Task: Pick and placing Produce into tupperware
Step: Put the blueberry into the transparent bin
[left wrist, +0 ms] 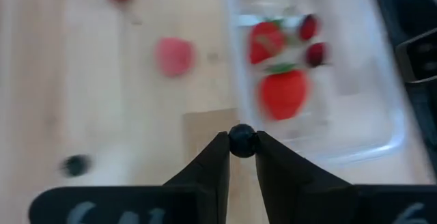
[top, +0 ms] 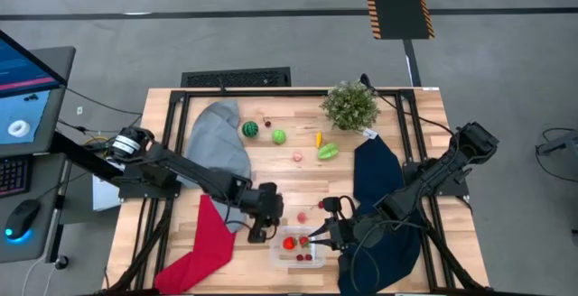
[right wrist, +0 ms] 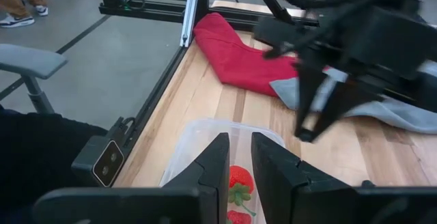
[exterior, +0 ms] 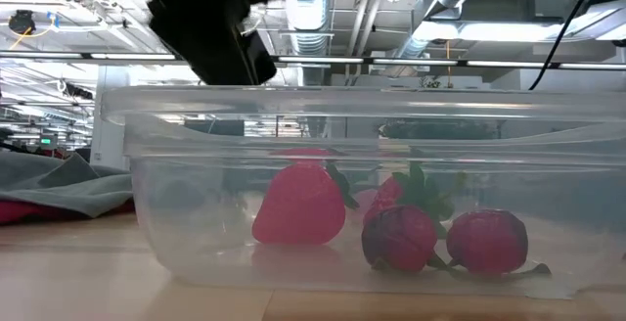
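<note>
Dark berry [left wrist: 242, 141] pinched in my left gripper [left wrist: 242, 157] beside tupperware [left wrist: 382, 138]; early release drops it outside; right gripper [right wrist: 240, 157] nearly closed, empty.

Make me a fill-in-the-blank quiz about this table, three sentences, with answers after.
1. The left end effector pinches a small dark ____.
2. The big strawberry lies inside the clear ____.
3. The cloth at the table's near left corner is ____.
Answers: berry; tupperware; red
</note>
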